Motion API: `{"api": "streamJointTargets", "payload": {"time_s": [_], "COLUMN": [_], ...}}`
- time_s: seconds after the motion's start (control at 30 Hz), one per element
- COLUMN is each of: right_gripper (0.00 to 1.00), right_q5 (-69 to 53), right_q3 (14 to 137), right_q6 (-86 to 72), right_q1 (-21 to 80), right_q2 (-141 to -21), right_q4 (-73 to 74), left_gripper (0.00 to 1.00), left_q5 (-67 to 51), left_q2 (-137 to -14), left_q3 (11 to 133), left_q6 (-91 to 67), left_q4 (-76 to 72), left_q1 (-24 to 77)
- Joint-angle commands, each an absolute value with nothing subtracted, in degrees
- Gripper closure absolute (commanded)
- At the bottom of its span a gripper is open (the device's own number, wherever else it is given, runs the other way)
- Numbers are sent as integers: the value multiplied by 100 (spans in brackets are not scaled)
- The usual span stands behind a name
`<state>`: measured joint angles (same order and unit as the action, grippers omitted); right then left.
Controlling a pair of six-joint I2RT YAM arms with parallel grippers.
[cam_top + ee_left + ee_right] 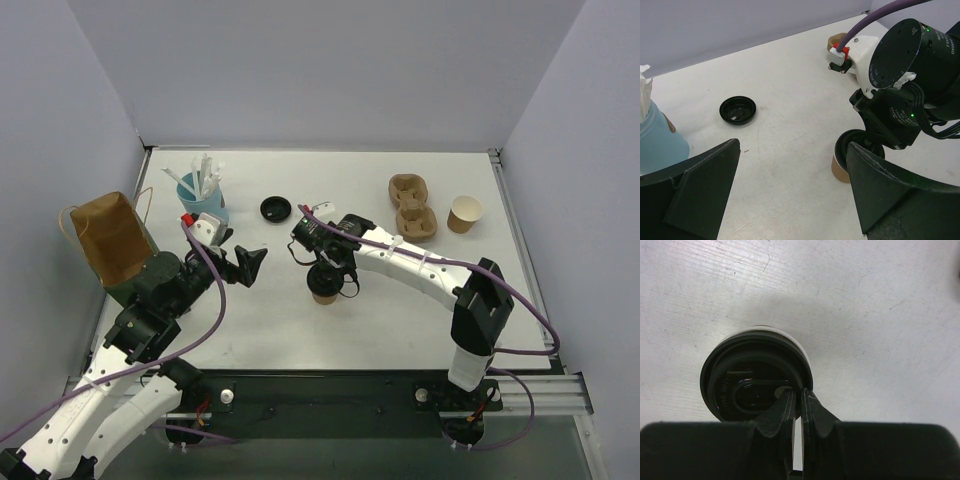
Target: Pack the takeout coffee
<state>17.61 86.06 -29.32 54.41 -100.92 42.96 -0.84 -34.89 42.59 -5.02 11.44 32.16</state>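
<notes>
You see your left gripper (794, 150) spread wide, its two black fingers (700, 185) framing the white table (790, 75). Beside the right finger the takeout coffee (841, 170) stands upright with its black top (847, 142) on, and the right arm (910, 65) hangs directly over it. A loose black lid (738, 110) lies farther out toward the table's far edge, well apart from a blue cup (660, 145) at the left.

Light: bright, even, from overhead.
Shadows: soft, faint on the table (400, 310) near the arms.
Focus: top view sharp; right fingers (782, 412) blurred close-up.
Edges: right wrist view dark at btm.
</notes>
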Motion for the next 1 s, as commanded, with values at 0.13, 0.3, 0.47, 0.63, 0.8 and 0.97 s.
{"api": "streamJointTargets", "payload": {"time_s": [0.13,0.3,0.47,0.63,0.8,0.97], "right_gripper": [99,99,97,96,94,84], "right_q5": [1916,1907,1951,1969,2021,2030], "right_q3": [8763,8763,8745,8736,8754,8754], "right_q6": [-2962,-2944,-2944,-2971,-2962,-2979], "right_q1": [5388,5361,5344,5335,5326,5317], "right_q2": [-10160,-10222,-10266,-10310,-10310,-10275], "right_q4": [4605,4605,4597,4597,4605,4597], "left_gripper": [3,3,3,3,3,3], "left_q5": [-44,-44,-44,-53,-44,-44], "left_q2": [-3445,-3445,-3436,-3445,-3445,-3437], "left_q3": [4289,4298,4289,4280,4289,4280], "left_q6": [-404,-404,-404,-396,-396,-387], "left_q4": [993,993,993,993,993,1002], "left_q1": [3234,3234,3234,3243,3243,3261]}}
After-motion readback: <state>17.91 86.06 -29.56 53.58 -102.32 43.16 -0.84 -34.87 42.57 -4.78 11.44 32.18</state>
